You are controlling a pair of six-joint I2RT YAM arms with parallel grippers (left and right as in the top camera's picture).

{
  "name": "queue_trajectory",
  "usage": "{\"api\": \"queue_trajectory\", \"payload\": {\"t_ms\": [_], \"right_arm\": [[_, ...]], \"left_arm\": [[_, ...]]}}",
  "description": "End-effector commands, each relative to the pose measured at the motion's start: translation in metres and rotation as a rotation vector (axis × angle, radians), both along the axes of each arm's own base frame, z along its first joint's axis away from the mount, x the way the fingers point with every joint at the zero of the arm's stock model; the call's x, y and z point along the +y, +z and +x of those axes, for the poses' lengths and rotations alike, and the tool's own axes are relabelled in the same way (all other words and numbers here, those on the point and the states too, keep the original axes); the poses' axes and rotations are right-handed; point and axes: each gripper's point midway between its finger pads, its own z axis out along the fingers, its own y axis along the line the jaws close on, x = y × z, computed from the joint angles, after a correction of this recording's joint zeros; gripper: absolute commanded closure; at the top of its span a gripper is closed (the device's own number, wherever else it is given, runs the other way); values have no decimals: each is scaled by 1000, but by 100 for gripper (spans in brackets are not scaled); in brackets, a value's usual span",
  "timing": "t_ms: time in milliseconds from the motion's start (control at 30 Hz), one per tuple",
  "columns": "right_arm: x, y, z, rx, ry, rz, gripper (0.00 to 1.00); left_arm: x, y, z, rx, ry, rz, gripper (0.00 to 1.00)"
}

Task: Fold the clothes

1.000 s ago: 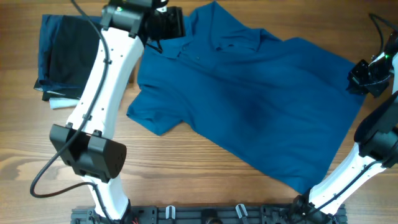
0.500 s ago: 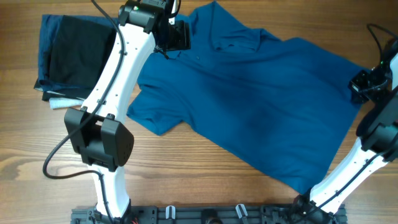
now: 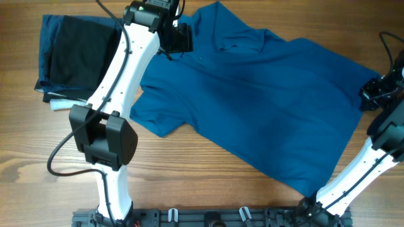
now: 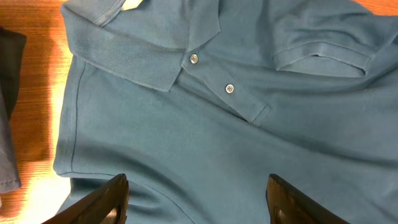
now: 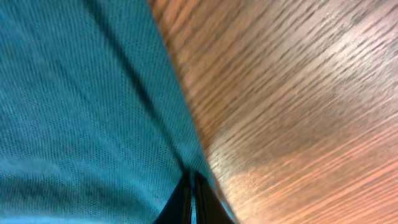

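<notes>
in the last second the right gripper (image 5: pixel 191 190), already pinched shut on the hem of the polo shirt (image 3: pixel 252 107), has moved down, and the left gripper (image 4: pixel 196 199), fingers apart, has swung in over the chest just below the collar (image 4: pixel 124 59). judging by this, one edge is secured and a first fold can begin once the left takes hold. count: one polo shirt spread flat across the middle of the table (image 3: pixel 189 183), one pile of dark garments (image 3: pixel 69 57) at its far left, two grippers.

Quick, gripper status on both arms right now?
Left gripper: open, empty, above the polo shirt.
Right gripper: shut, pinching the polo shirt's edge.
</notes>
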Motion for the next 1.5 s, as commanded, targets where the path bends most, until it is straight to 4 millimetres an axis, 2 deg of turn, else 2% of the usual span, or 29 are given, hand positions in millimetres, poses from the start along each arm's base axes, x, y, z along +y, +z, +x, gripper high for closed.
{"api": "queue_trajectory", "payload": {"t_ms": [0,67,167,233,333,467,567,633,800,967,1200,1300,1367,1467], "right_arm": [[2,9,8,-4,-6,25,96],[9,11,12,-22,-8,63,96],[10,11,13,-27,-12,69,96],[20,7,24,-77,-9,111,96],[29,-10,23,-61,18,100,96],[30,-36,14,-31,33,63,96],[23,-46,0,22,41,12,96],[17,-47,-1,35,48,-16,96],[-6,-43,12,-28,62,-79,96],[-19,-44,26,-90,81,-115,96],[-43,-28,45,-167,102,-175,96],[-56,-15,60,-235,125,-200,96],[-64,-1,75,-288,139,-225,96],[-75,38,103,-397,147,-262,96]], "left_arm": [[3,-5,1,4,-13,20,29],[3,-5,1,4,-13,20,29],[3,-5,0,5,-13,20,29],[2,-5,1,5,-13,20,28],[2,-5,1,5,-13,20,28],[4,-6,-2,16,-13,24,27],[3,-6,-2,15,-13,24,27],[3,-6,-2,15,-13,24,27],[4,-6,-2,15,-13,24,27],[3,-6,-2,15,-12,23,27],[2,-4,3,-5,-6,13,27],[0,-2,7,-23,-5,7,27],[0,-1,9,-32,-5,4,28],[0,-1,9,-33,-6,4,28]]}}
